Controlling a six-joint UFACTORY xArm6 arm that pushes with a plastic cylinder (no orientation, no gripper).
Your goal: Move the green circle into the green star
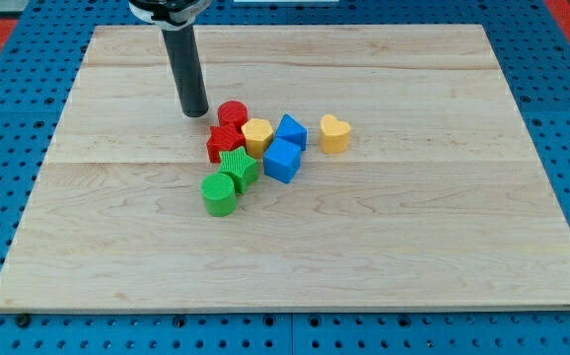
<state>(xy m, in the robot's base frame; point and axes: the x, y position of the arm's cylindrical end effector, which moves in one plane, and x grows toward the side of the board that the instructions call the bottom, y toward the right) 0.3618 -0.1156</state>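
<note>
The green circle (219, 193) sits on the wooden board (413, 247), touching the lower left side of the green star (238, 165). The star is pressed into a cluster of blocks just above it. My tip (195, 110) rests on the board above and left of the cluster, close to the left of the red circle (232, 113). It is apart from the green circle and the green star.
The cluster holds a red star (222, 141), a yellow hexagon-like block (257, 132) and two blue blocks (290, 130) (282, 160). A yellow heart (334, 133) stands alone to the right. Blue pegboard surrounds the board.
</note>
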